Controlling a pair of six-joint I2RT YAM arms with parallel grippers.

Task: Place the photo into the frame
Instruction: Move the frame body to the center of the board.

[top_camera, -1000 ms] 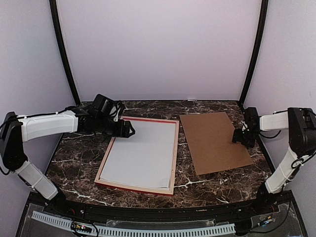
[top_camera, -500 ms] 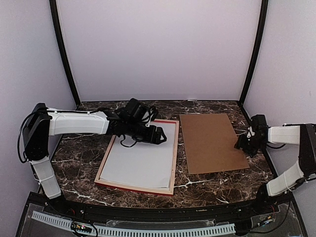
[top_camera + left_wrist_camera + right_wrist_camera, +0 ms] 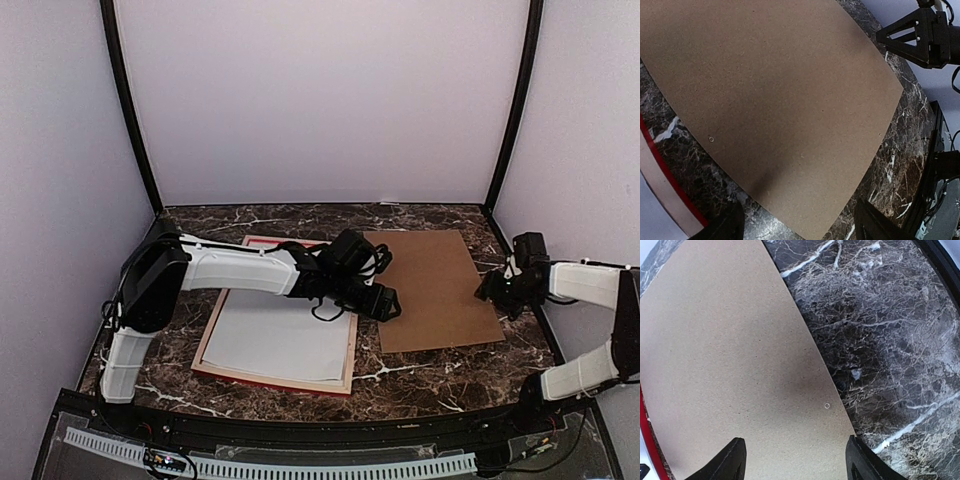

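Observation:
The frame [image 3: 349, 362] lies flat on the marble table, pale back up, with red showing along its edges [image 3: 671, 186]. A white sheet [image 3: 275, 335] fills its opening. The photo's printed face is hidden, and I cannot tell whether this sheet is its back. A brown backing board [image 3: 430, 285] lies right of the frame. My left gripper [image 3: 390, 303] hovers open over the board's near-left corner [image 3: 805, 227], nothing between its fingers. My right gripper [image 3: 492, 290] stands open at the board's right edge [image 3: 832, 405], low over the board [image 3: 730, 365].
Dark marble table [image 3: 440, 375] with white veins. Black curved posts [image 3: 512, 110] rise at the back corners against pale walls. A black rail [image 3: 330, 425] runs along the near edge. The right gripper [image 3: 920, 37] shows in the left wrist view beyond the board.
My left arm has swept right from the frame's far-left corner across the frame to the board's near-left corner. The board has turned slightly squarer. The right gripper rose and turned a little.

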